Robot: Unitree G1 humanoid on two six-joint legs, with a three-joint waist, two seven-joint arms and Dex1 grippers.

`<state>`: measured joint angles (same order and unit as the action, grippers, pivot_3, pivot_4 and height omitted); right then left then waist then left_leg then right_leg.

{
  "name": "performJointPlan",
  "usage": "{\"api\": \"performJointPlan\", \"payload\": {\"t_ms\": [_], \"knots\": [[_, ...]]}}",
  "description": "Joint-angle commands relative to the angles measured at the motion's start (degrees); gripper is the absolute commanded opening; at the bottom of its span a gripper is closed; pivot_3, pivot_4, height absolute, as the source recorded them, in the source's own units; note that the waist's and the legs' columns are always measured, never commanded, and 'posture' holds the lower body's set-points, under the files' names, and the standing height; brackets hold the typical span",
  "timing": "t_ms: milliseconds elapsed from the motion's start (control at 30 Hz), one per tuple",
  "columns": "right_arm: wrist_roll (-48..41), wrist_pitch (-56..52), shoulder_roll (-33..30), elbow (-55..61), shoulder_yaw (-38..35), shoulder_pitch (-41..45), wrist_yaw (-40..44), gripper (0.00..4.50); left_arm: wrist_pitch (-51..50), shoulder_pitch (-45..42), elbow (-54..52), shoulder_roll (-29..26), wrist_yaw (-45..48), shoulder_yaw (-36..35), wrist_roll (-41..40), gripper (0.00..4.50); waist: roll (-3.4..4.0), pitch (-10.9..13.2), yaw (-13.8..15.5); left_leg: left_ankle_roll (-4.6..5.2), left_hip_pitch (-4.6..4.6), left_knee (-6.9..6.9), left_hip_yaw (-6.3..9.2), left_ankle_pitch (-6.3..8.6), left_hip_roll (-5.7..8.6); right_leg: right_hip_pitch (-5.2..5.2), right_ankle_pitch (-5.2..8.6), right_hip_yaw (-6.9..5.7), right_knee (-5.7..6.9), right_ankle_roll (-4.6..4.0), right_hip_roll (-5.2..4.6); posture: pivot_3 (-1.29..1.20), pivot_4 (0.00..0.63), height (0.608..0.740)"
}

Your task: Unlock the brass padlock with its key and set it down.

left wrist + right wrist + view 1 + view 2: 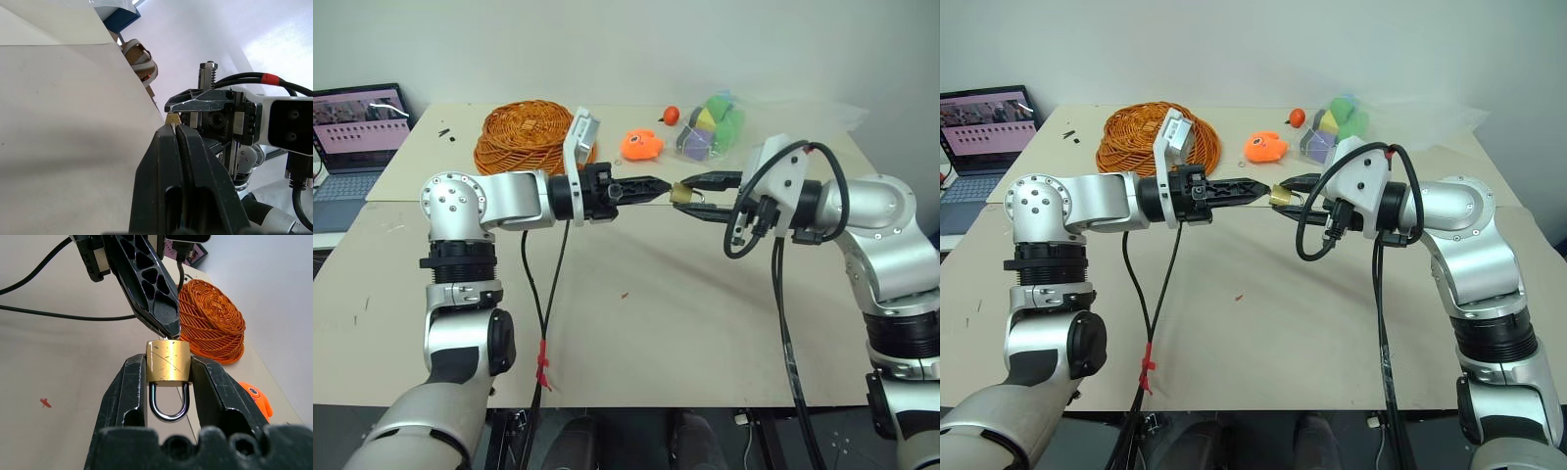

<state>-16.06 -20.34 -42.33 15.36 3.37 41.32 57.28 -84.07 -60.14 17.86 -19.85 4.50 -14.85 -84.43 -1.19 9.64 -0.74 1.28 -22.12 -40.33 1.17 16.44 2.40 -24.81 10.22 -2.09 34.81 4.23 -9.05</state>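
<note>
Above the beige table [636,323], right hand [168,377] clamps the small golden brass padlock [168,361], silver shackle toward wrist. Left hand [658,189], fingers fully closed, tip meets padlock's far face. Beyond: orange toy [641,145], woven orange wicker basket [524,132].

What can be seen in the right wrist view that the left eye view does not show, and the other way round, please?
The right wrist view shows the brass padlock's scratched face and its silver shackle hanging down between the right tool's fingers. The left eye view takes in the laptop, the bag of colored blocks and the table. Both show the padlock clamped in the right tool, the shut left tool meeting it, the wicker basket and the orange toy.
</note>
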Motion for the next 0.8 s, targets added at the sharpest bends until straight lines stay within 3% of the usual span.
{"api": "performJointPlan", "payload": {"t_ms": [33, 233, 567, 800], "knots": [[-0.7, 0.7, -0.7, 1.8, -1.8, 0.8, -0.2, 0.94, -0.1, -1.1, -0.9, -0.2, -0.2, -0.9, -0.6, 0.04, 0.0, 0.0, 0.0, 0.0, 0.0, 0.0, 0.0, 0.0, 0.0, 0.0, 0.0, 0.0, 0.0, 0.0, 0.0, 0.0, 0.15, 0.74], [-0.7, 0.6, -0.8, 1.9, -1.9, 0.8, -0.2, 0.94, -0.2, -0.3, -3.6, -1.2, 3.7, 1.2, 2.1, 0.04, 0.0, 0.0, 0.0, 0.0, 0.0, 0.0, 0.0, 0.0, 0.0, 0.0, 0.0, 0.0, 0.0, 0.0, 0.0, 0.0, 0.15, 0.74], [-1.3, -0.5, -0.5, 3.1, -1.9, 1.0, -0.8, 0.94, 5.5, 2.1, -12.7, -6.3, 22.9, 10.7, 15.3, 0.04, 0.0, 0.0, 0.0, 0.0, -0.01, 0.0, -0.01, 0.0, 0.0, 0.0, 0.0, 0.0, 0.0, 0.0, 0.01, 0.0, 0.15, 0.74], [-1.6, -1.2, -0.7, 3.8, -2.0, 1.0, -1.0, 0.94, 16.1, 3.4, -16.3, -10.8, 37.5, 18.0, 27.0, 0.04, 0.0, 0.0, 0.0, 0.02, -0.02, 0.01, -0.02, 0.01, 0.0, 0.0, 0.0, -0.01, -0.04, 0.0, 0.01, 0.0, 0.15, 0.74]]}}
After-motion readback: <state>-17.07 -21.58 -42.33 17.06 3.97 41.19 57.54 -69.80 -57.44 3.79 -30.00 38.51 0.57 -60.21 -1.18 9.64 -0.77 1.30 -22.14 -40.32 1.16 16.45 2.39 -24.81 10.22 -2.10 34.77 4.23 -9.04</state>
